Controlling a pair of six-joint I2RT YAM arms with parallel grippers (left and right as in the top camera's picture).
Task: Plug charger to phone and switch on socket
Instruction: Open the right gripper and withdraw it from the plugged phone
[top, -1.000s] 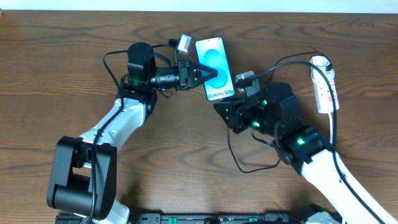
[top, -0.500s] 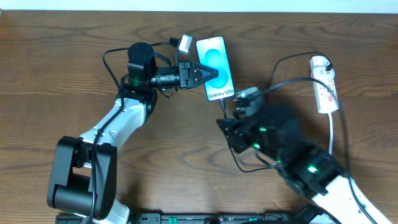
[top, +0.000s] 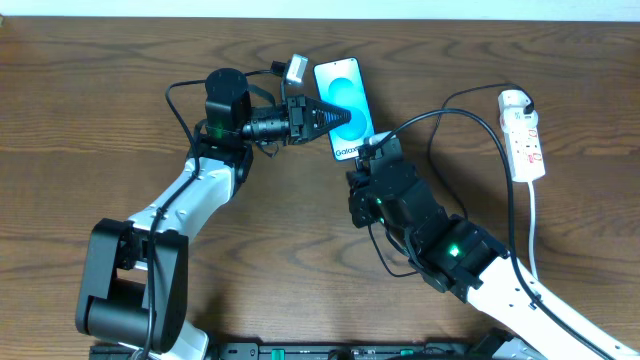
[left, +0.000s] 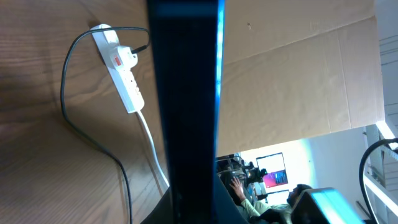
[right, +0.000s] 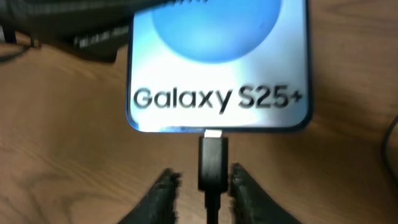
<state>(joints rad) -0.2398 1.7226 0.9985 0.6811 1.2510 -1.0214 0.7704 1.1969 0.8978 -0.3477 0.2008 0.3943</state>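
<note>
Two tools meet at the phone (top: 342, 88), which is held screen up in the air above the far middle part of the wooden counter (top: 100, 100). Its long axis runs from the far edge toward the robot on a slight slant. The bottom end, beside the "Galaxy S25+" lettering, points toward the robot and a little to its right.

The left tool (top: 340, 117) reaches across from the phone's left side, crosswise to that axis, with its tip over the screen. It appears clamped on the phone's left edge. The left wrist view shows the phone edge-on as a dark band down the middle.

The right tool (top: 368, 150) sits at the phone's bottom end, in line with the long axis. In the right wrist view the black connector (right: 212, 158) of the charger (top: 440, 113) points straight at the middle of the bottom edge and touches it, with a sliver of pale metal at the joint. The right tool's fingers (right: 163, 196) stand apart, one on each side of the connector, with a gap to it on both sides.

The charger's cable arcs off to the right toward the socket (top: 526, 140). The socket lies well apart from the phone near the counter's right edge, its long axis also running far to near.
</note>
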